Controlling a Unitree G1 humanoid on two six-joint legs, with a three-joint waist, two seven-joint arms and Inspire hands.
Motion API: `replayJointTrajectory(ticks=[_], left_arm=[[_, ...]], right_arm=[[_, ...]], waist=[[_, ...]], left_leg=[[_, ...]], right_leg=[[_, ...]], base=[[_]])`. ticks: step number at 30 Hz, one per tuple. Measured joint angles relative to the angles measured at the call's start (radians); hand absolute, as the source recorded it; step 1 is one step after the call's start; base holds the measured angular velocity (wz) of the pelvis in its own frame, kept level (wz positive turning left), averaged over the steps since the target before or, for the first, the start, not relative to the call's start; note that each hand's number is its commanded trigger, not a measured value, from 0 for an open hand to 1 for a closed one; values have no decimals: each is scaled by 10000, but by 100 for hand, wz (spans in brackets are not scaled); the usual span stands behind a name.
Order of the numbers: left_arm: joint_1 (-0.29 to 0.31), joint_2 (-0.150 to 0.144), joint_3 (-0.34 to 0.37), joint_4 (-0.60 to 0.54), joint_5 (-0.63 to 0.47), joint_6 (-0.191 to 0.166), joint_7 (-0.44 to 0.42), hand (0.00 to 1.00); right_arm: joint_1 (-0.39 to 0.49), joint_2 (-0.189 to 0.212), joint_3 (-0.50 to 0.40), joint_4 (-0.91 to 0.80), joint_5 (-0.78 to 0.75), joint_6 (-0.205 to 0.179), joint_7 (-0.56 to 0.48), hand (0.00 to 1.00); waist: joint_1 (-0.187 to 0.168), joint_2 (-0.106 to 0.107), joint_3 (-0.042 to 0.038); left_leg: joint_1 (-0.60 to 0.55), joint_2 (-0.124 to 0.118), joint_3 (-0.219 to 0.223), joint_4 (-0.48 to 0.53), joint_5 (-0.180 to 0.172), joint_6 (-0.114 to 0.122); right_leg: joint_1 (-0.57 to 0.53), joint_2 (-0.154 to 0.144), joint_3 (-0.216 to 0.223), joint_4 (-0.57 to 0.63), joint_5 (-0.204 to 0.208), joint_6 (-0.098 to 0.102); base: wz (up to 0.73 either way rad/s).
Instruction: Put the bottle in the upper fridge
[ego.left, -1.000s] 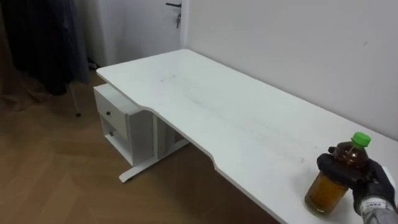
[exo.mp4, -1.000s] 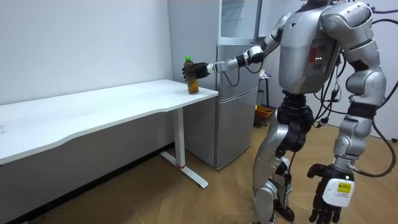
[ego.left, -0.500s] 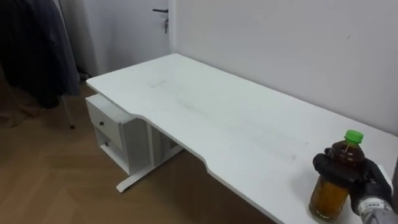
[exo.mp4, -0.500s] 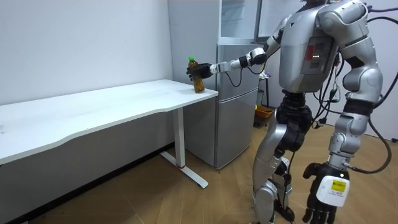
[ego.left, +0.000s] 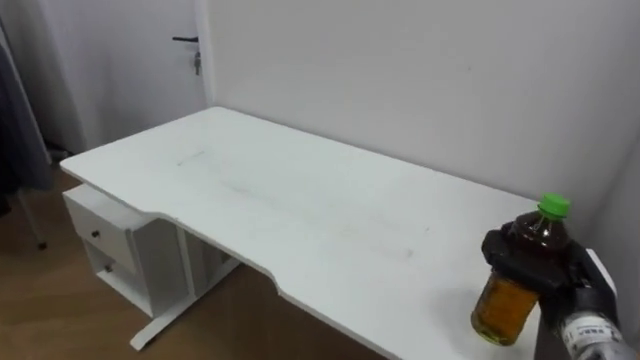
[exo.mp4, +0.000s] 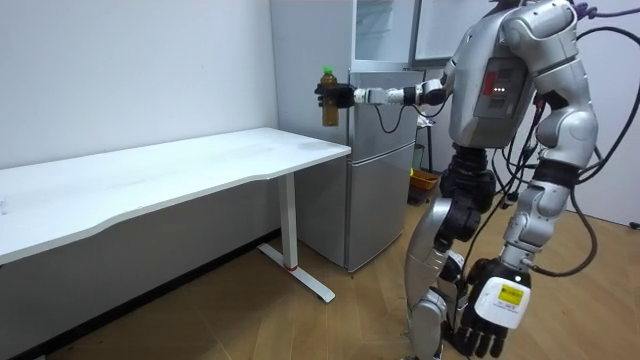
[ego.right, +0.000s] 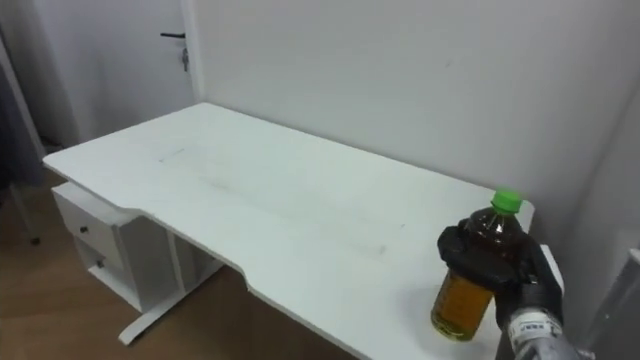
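Note:
The bottle (ego.left: 503, 308) holds amber liquid and has a green cap. My right hand (ego.left: 532, 264) is shut on its upper body and keeps it upright. In the room view the bottle (exo.mp4: 329, 100) hangs in the air above the end of the white table (exo.mp4: 180, 168), right in front of the grey fridge (exo.mp4: 380, 170). My right arm reaches out straight toward it, with the right hand (exo.mp4: 343, 96) just below the height of the upper compartment. The upper fridge compartment (exo.mp4: 385, 35) stands above, its door open. My left hand (exo.mp4: 487, 316) hangs low beside my leg with relaxed fingers.
The long white table (ego.left: 300, 205) stands against a white wall. A white drawer unit (ego.left: 110, 245) sits under its far end, and a door (ego.left: 185, 60) lies beyond it. I stand on the wooden floor (exo.mp4: 300, 330) beside the fridge.
The bottle has gone up off the table's end and moved toward the fridge, still in my right hand. The eye views have swung right; my left arm has swung a little.

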Motion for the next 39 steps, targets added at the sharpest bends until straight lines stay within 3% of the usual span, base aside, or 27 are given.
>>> replayJointTrajectory(ticks=[11,17,21,25,35,39], left_arm=[[80,-389,662,229,103,-43,-381,0],[7,-391,1015,338,488,-88,-365,0],[-88,-391,1087,379,582,-148,-396,0],[-121,-391,1222,378,616,-148,-388,0],[-175,-393,1802,497,797,-150,-371,0],[-286,-393,1851,772,785,-230,-272,0]], right_arm=[[516,-35,-1310,-3371,-101,99,1017,100],[516,-164,-1727,-4281,-79,100,1130,100],[515,-217,-2025,-4569,-44,115,1112,100],[515,-631,-2110,-5064,-99,314,1072,100],[515,-901,-3334,-6300,-334,539,663,100],[515,-922,-3957,-6574,-213,536,277,100]], waist=[[-738,14,-47],[-838,-63,-85],[-1012,-179,-66],[-1221,-209,-76],[-1593,-397,-90],[-1668,-368,-85]], left_leg=[[357,47,441,-225,-2,24],[653,126,824,-527,2,27],[640,171,1147,-529,2,28],[631,174,1204,-611,1,29],[665,203,1321,-594,-5,36],[806,217,1400,-594,-58,58]], right_leg=[[77,4,473,-99,57,55],[49,21,841,-102,57,56],[-48,13,1014,-103,57,56],[-129,14,1103,-102,57,56],[-203,17,1186,-104,57,56],[-109,24,1268,-105,57,57]], base=[[-12],[-19],[-12],[-6],[-2],[-6]])
